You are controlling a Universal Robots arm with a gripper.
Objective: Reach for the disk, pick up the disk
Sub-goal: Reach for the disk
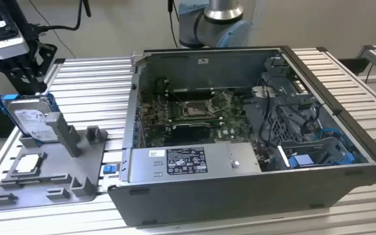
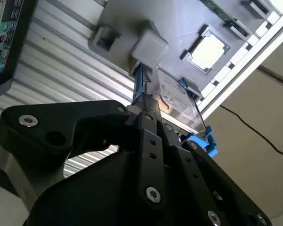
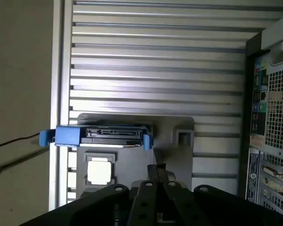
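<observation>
The disk [image 1: 30,119] is a silver hard drive with a white label and a blue frame. It stands on edge in a grey holder [image 1: 57,169] at the exterior view's left. My black gripper [image 1: 30,81] hangs just above the disk's top edge, apart from it. Its fingers are shut together with nothing between them. In the first wrist view the disk's top edge [image 3: 104,134] lies a little beyond the gripper [image 3: 156,170]. In the second wrist view the gripper [image 2: 145,104] points at the disk's labelled face [image 2: 177,101].
A small square silver processor chip [image 1: 28,164] lies in the holder in front of the disk. An open computer case [image 1: 240,122] with a motherboard stands close on the exterior view's right. Everything rests on a slatted metal table [image 1: 90,88], whose edge is near the disk.
</observation>
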